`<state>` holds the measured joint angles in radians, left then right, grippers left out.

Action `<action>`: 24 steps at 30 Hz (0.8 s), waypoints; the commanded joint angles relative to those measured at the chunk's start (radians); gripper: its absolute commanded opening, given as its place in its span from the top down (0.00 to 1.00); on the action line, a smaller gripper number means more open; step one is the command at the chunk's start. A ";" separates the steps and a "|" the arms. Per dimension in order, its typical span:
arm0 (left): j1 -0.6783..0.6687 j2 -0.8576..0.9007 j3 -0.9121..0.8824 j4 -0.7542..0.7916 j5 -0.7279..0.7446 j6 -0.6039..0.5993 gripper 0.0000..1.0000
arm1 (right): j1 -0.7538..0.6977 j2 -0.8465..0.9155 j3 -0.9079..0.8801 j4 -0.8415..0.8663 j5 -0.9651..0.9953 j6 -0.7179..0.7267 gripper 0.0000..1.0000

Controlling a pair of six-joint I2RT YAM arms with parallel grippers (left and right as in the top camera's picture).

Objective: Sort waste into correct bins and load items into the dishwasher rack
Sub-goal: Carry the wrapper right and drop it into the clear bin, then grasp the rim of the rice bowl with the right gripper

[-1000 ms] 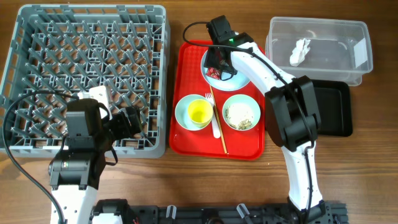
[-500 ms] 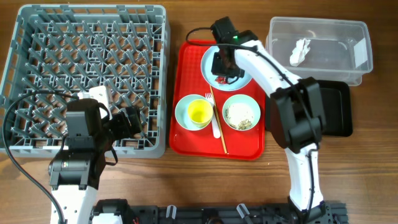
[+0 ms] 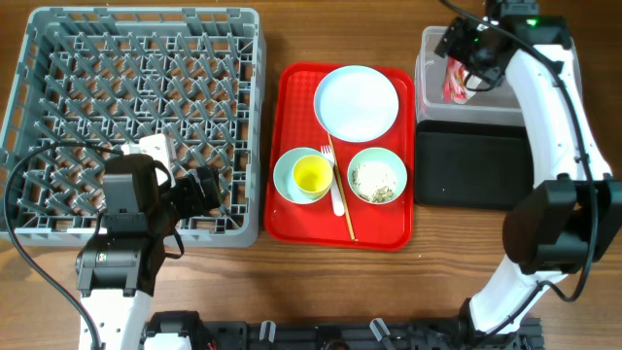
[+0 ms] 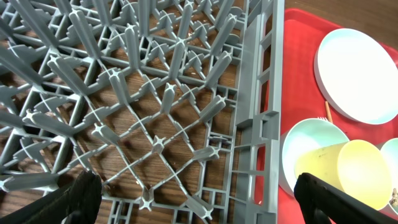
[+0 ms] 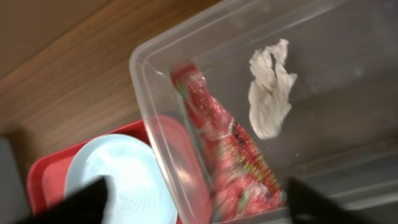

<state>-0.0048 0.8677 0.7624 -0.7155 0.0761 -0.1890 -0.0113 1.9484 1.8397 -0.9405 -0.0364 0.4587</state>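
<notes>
A: While hanging over the clear tub (image 5: 348,81) with fingers spread wide, holds nothing. Speaking of the right gripper (image 5: 203,200) here: unclenched and empty, as far as can be judged through the blur.

B: Spotted the red wrapper (image 5: 227,155)?

A: Down inside that tub, slanted along the wall. Shares the tub with the crumpled tissue (image 5: 268,93), lying apart from it on the floor.

B: Handling, if either needs a grip?

A: Probably featherlight, crackly, slick film — best pinched on a raised fold, not pressed flat. Much the same for the tissue: soft, weightless, easiest caught at a peak.

B: And the black tray (image 3: 474,165)?

A: Bare, just beside the tub. Likely meant for the rice-like scraps (image 3: 377,178), heaped in the right-hand bowl (image 3: 377,153) on the red serving tray (image 3: 296,146). Loose and grainy, so better to tip the bowl by its rim than pick at grains.

B: Anything else on that serving tray?

A: Carries the plate (image 3: 357,102) at the back, then the left-hand bowl (image 3: 285,175) with the yellow cup (image 3: 312,176) in it. Also the fork (image 3: 337,199) and wooden stick (image 3: 347,219) between the two bowls. All stiff and smooth, probably slippery. Would take plate and bowls at the rim; expect trouble lifting the thin stick off the flat.

B: Rack?

A: Nothing among the pegs of the grey rack (image 3: 136,117) yet. Count the left gripper (image 4: 196,180) as slack too, hovering over the rack's edge with fingers apart and carrying nothing.
</notes>
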 commanded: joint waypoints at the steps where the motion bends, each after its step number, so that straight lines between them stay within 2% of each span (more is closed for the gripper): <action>1: -0.005 0.003 0.018 0.000 0.012 -0.005 0.00 | -0.023 -0.069 0.005 -0.047 -0.154 -0.137 0.00; 6: -0.005 0.003 0.018 0.000 0.012 -0.005 0.00 | -0.020 -0.161 0.004 -0.261 -0.246 -0.271 0.00; 9: -0.005 0.003 0.018 0.000 0.012 -0.005 0.00 | 0.005 -0.215 -0.001 -0.420 -0.278 -0.276 0.00; 11: -0.005 0.003 0.018 0.000 0.012 -0.005 0.00 | 0.030 -0.276 -0.032 -0.457 -0.278 -0.273 0.00; 16: -0.005 0.003 0.018 0.000 0.012 -0.005 0.00 | 0.141 -0.436 -0.180 -0.388 -0.248 -0.274 0.00; 19: -0.005 0.003 0.018 0.000 0.012 -0.005 0.00 | 0.267 -0.439 -0.264 -0.313 -0.216 -0.266 0.00; 22: -0.005 0.003 0.018 0.000 0.012 -0.005 0.00 | 0.382 -0.423 -0.377 -0.198 -0.118 -0.177 0.01; 24: -0.005 0.003 0.018 0.000 0.012 -0.005 0.00 | 0.456 -0.390 -0.467 -0.098 -0.080 -0.115 0.05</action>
<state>-0.0048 0.8677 0.7624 -0.7181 0.0761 -0.1890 0.3683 1.5146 1.4685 -1.1179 -0.2134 0.2489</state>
